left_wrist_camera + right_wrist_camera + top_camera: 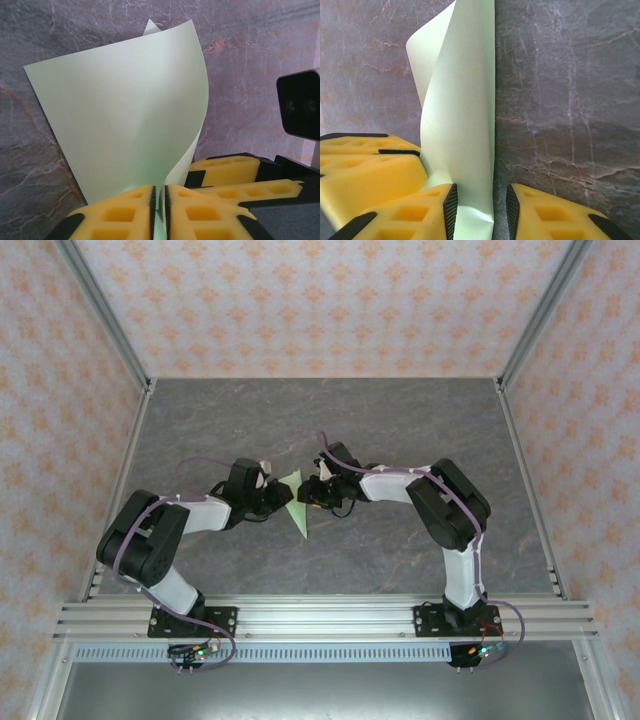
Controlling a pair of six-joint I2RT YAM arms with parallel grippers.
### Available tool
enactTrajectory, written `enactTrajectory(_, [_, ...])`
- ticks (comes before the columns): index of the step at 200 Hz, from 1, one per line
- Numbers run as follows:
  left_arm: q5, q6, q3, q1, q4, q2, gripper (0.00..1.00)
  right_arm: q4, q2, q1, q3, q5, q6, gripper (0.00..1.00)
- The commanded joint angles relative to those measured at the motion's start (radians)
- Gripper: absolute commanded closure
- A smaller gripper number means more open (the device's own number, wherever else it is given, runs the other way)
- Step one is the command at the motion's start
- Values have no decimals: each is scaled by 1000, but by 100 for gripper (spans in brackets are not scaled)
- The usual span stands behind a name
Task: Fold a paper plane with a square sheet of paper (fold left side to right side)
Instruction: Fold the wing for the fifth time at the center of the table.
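Note:
The square sheet of paper [298, 512] is pale green and curls up off the grey table between my two grippers. In the left wrist view the sheet [120, 110] stands up as a broad curved sheet, and my left gripper [159, 194] is shut on its lower edge. From above, the left gripper [277, 495] sits just left of the sheet and the right gripper [312, 492] just right of it. My right gripper [479, 196] is open, with a folded-over strip of the sheet [462, 125] lying against its left pad and a gap to the right one.
The right gripper's yellow fingers [225, 172] crowd close beside my left jaws, and the left gripper's fingers [365, 165] show at the left of the right wrist view. Marbled grey tabletop [400, 430] stretches to the back and sides, bounded by patterned walls and metal posts.

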Motion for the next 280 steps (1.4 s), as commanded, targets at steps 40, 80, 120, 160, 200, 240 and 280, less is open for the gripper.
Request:
enactTrajectory(40, [-33, 48, 16, 10, -38, -15, 100, -53, 9, 14, -28, 66, -25, 63])
enactTrajectory(80, [-42, 69, 0, 27, -49, -19, 100, -64, -59, 13, -40, 84, -57, 61])
enactTrajectory(120, [-40, 81, -8, 41, -37, -12, 100, -93, -119, 17, -77, 102, -82, 61])
enactTrajectory(160, [-28, 86, 3, 43, -19, 16, 100, -272, -196, 109, -52, 279, -178, 61])
enactTrajectory(200, [-34, 94, 13, 43, -21, 40, 100, -403, -232, 227, -2, 456, -240, 64])
enactTrajectory(240, [-32, 92, 16, 43, -9, 57, 100, -485, -182, 307, 70, 532, -258, 69])
enactTrajectory(280, [-31, 97, 23, 43, -14, 65, 100, -578, -103, 348, 167, 612, -289, 71])
